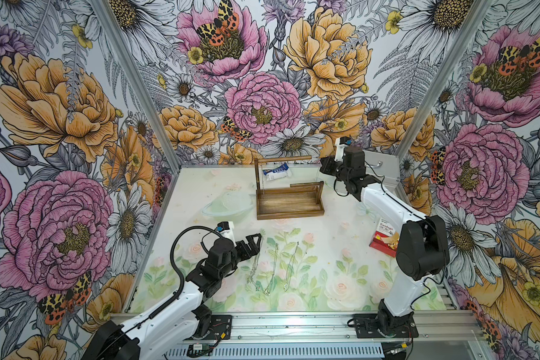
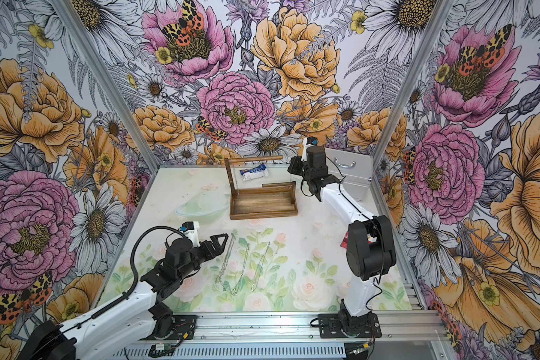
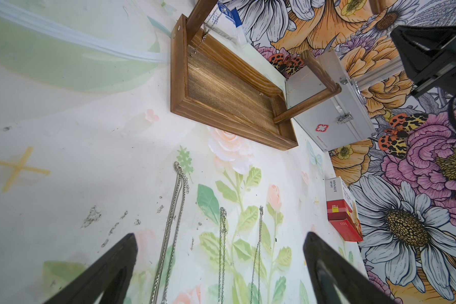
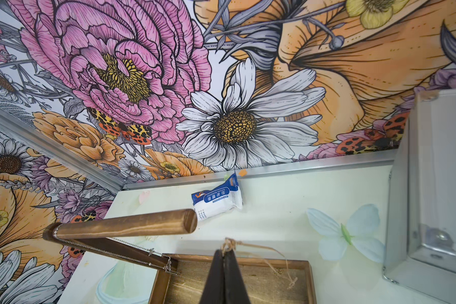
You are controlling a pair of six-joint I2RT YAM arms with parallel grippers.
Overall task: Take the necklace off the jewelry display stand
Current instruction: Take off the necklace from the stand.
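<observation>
The brown wooden jewelry display stand (image 1: 289,204) stands at the back middle of the table. A silver necklace (image 4: 111,248) hangs from its top rod (image 4: 126,223) next to the post. My right gripper (image 4: 223,251) hovers above the tray's right part, shut on a thin gold necklace (image 4: 261,247). That chain's loose end trails down over the tray. Three silver necklaces (image 1: 273,268) lie stretched out on the table in front. My left gripper (image 3: 220,237) is open just above their upper ends, holding nothing.
A silver metal case (image 1: 381,168) stands behind the right arm, close to the stand's right end. A white and blue gauze packet (image 1: 278,173) lies behind the stand. A red bandage box (image 1: 384,240) sits at the table's right side.
</observation>
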